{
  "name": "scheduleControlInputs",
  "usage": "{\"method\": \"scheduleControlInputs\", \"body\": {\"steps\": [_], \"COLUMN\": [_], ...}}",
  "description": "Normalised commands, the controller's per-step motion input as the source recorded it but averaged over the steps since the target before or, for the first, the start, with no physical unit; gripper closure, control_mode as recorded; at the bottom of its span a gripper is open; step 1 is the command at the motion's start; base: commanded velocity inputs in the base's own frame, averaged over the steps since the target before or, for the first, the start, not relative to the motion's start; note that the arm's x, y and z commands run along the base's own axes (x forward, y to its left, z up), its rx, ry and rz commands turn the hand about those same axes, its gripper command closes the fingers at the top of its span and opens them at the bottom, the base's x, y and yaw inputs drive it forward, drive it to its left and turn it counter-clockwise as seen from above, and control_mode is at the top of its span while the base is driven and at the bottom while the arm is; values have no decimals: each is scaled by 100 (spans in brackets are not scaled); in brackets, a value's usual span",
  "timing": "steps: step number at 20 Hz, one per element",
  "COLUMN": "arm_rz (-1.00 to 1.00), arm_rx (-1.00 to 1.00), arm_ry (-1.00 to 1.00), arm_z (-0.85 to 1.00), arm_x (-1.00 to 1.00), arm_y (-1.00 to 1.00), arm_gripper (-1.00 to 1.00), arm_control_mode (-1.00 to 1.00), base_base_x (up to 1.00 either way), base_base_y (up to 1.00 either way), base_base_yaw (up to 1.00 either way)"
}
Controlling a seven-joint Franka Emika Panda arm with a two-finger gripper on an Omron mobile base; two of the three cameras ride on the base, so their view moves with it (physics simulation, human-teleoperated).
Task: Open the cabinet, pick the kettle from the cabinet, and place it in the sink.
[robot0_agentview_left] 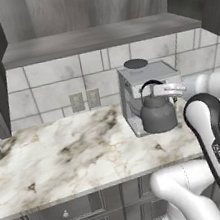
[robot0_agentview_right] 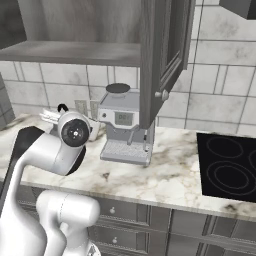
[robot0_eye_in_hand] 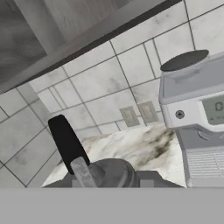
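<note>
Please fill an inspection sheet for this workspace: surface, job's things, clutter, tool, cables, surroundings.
Surface: marble counter, mostly bare.
Job's things: cabinet door open, shelf inside bare; kettle hangs above the counter by its top, below the black handle, in front of the coffee machine. Sink: nothing seen.
Clutter: coffee machine at the wall.
Tool: tool's fingers apart around the kettle's top.
Cables: nothing seen; two wall outlets are unused.
Surroundings: tiled wall, drawers under the counter, black cooktop on the right.
</note>
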Motion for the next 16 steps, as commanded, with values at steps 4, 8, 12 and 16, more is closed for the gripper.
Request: {"method": "scheduleControlInputs", "body": {"steps": [4, 8, 12, 16], "arm_rz": [0, 0, 0, 0], "arm_rx": [0, 0, 0, 0], "arm_ry": [0, 0, 0, 0], "arm_z": [0, 0, 0, 0], "arm_x": [0, 0, 0, 0], "arm_y": [0, 0, 0, 0], "arm_gripper": [100, 100, 100, 100], "arm_control_mode": [-100, -100, -100, -100], "base_base_x": [0, 0, 0, 0], "base_base_y": [0, 0, 0, 0], "base_base_yaw": [0, 0, 0, 0]}}
